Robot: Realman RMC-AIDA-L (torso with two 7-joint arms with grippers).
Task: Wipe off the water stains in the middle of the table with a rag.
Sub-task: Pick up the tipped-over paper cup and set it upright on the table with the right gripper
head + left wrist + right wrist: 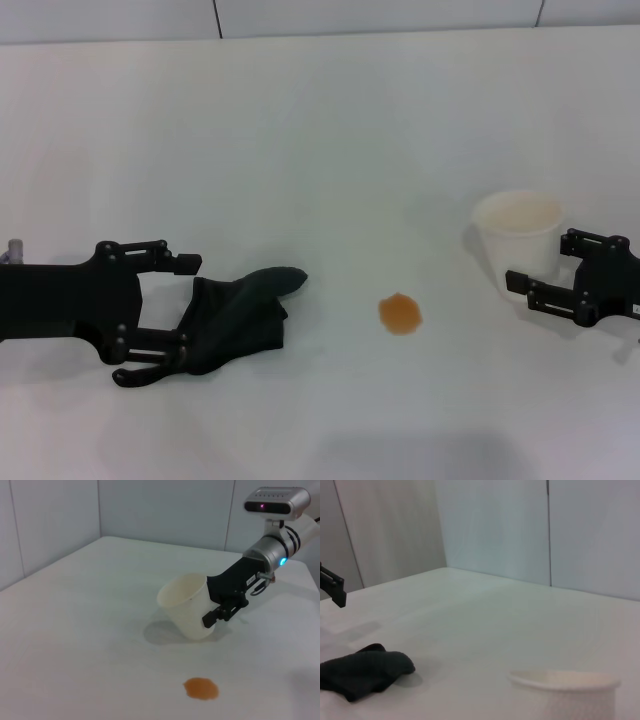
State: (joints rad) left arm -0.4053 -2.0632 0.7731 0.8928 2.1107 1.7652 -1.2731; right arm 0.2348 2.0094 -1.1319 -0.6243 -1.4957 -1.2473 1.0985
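The table (330,140) is shown as a plain white surface, with thin dark seams along its far edge. The water stains (400,314) are represented by a single small round orange-brown spot, located near the middle of the table between the two arms and touched by nothing. The rag (232,318), a dark wrinkled cloth with a pointed tip directed toward the spot, is seen lying on the table on the robot's left, well apart from the spot. The left gripper (160,312) is positioned above the rag's outer edge; its jaws are spread wide, the nearer finger (150,372) being above the cloth, and nothing is clamped. On the robot's right, a whitish cup (520,240) is seen leaning to one side. The right gripper (545,272) is placed just beside the cup, its jaws parted wide at the cup's wall; actual contact cannot be determined.
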